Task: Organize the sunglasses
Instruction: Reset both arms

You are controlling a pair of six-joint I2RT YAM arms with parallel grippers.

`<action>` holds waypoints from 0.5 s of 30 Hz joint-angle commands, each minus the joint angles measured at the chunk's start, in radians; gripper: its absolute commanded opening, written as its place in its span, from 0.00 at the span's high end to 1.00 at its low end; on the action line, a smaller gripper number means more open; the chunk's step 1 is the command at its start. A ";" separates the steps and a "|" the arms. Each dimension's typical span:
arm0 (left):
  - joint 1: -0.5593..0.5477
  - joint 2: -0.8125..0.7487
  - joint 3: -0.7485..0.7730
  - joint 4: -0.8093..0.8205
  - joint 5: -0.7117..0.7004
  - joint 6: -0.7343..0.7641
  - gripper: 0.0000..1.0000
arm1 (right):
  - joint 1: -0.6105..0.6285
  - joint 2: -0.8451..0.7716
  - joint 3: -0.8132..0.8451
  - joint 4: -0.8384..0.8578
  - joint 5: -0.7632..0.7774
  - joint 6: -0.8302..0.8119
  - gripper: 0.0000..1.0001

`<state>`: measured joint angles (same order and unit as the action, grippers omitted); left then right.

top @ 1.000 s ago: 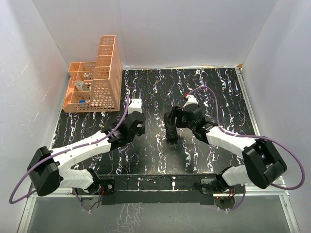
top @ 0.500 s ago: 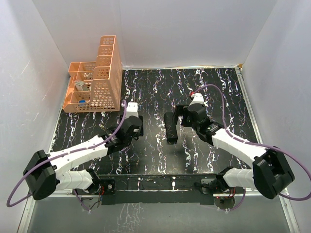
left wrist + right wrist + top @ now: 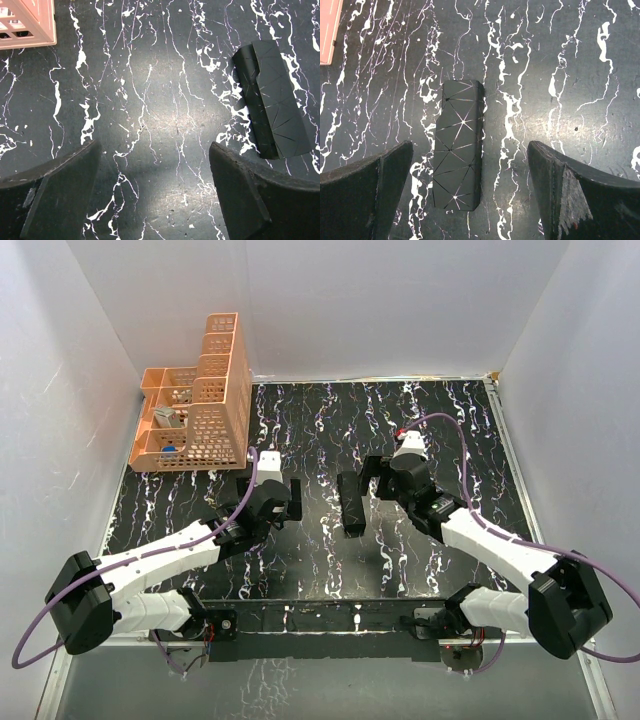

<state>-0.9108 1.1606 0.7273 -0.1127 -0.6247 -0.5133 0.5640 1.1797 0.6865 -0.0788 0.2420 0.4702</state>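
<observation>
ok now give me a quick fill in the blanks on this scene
1. The black case is ___, so its inside is hidden.
2. The left gripper and the right gripper both have jaws that stand ___.
3. The orange basket sits at the table's far ___ corner.
Missing words: closed; open; left.

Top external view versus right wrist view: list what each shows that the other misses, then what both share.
Only the top external view: both arms whole, the left gripper open, and the entire orange basket with small items in its compartments. Only the right wrist view: the triangular line pattern on the black glasses case. Both: that case lying flat on the marbled table, the open right gripper near it, and a corner of the basket. Neither shows the sunglasses.
</observation>
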 commanded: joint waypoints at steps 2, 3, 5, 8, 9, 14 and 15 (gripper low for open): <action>0.003 -0.017 0.005 0.007 -0.006 0.005 0.02 | 0.004 -0.043 0.021 0.014 0.051 -0.010 0.02; 0.004 -0.016 0.004 0.009 -0.003 0.007 0.01 | 0.003 -0.045 0.020 0.012 0.064 -0.010 0.02; 0.004 -0.015 0.000 0.014 -0.003 0.006 0.01 | 0.003 -0.049 0.021 -0.002 0.091 -0.009 0.02; 0.003 -0.010 -0.009 0.021 -0.009 0.008 0.01 | 0.004 -0.057 0.019 -0.009 0.124 -0.013 0.02; 0.004 -0.008 -0.016 0.026 -0.012 0.011 0.01 | 0.004 -0.062 0.018 -0.010 0.132 -0.014 0.02; 0.003 0.006 -0.029 0.044 -0.044 0.029 0.01 | 0.003 -0.073 -0.001 -0.010 0.152 -0.009 0.02; 0.003 0.012 -0.027 0.040 -0.049 0.035 0.01 | 0.004 -0.076 -0.005 -0.011 0.153 -0.008 0.02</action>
<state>-0.9108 1.1637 0.7044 -0.0902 -0.6273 -0.5045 0.5640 1.1419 0.6853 -0.1116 0.3473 0.4694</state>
